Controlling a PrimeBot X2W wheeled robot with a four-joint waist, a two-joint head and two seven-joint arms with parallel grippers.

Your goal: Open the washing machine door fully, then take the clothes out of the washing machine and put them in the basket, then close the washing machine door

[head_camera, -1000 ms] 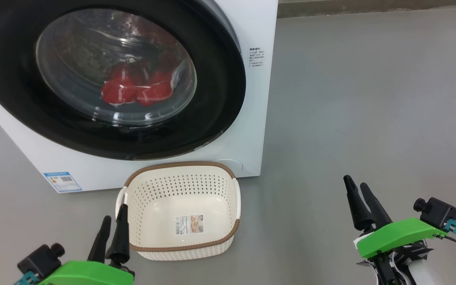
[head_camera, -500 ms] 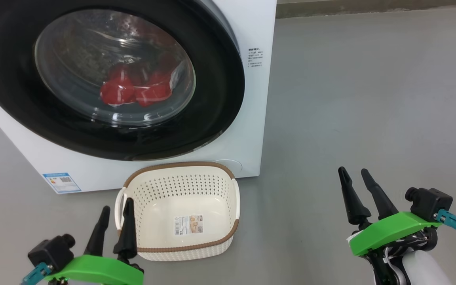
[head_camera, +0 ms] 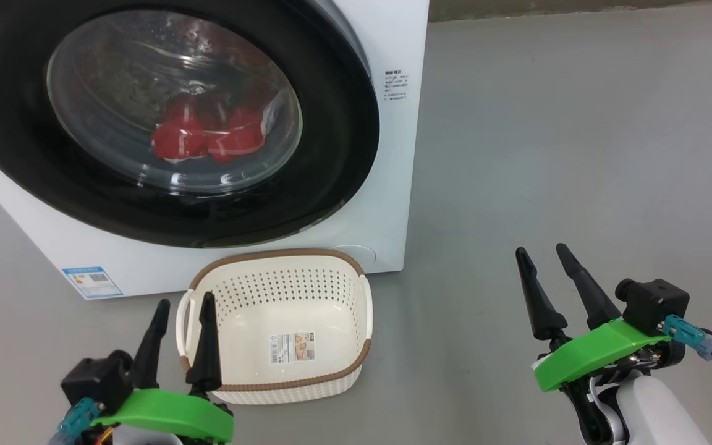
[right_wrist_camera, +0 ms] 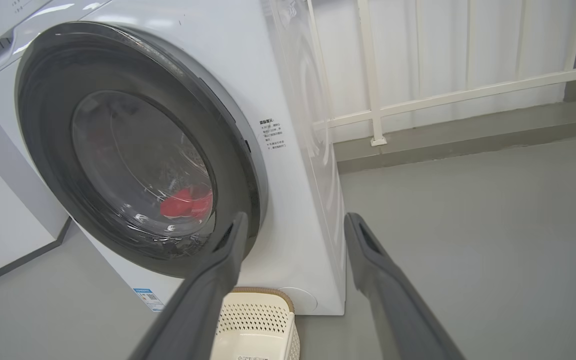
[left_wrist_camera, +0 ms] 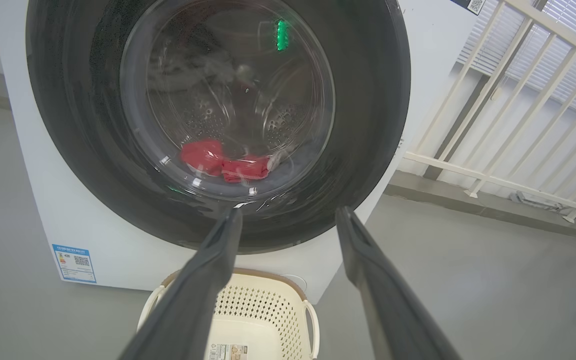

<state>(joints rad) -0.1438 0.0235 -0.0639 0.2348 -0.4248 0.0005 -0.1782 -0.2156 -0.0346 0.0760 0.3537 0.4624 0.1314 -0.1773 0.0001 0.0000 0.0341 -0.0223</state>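
The white washing machine [head_camera: 393,154] stands at the upper left with its round black-rimmed door [head_camera: 343,123] closed. Behind the glass bowl lie the red clothes [head_camera: 204,139], which also show in the left wrist view [left_wrist_camera: 223,162] and the right wrist view [right_wrist_camera: 185,202]. On the floor in front of the machine sits the cream basket [head_camera: 356,364], holding nothing but a paper label. My left gripper [head_camera: 184,306] hangs open at the basket's left handle. My right gripper [head_camera: 541,250] is open over bare floor, well right of the machine.
Grey floor [head_camera: 578,154] stretches to the right of the machine. A white railing [right_wrist_camera: 443,95] runs along the wall behind, over a raised grey kerb. A blue label [head_camera: 92,281] marks the machine's lower left front.
Both grippers have risen toward the machine and stayed open. The head camera has shifted slightly.
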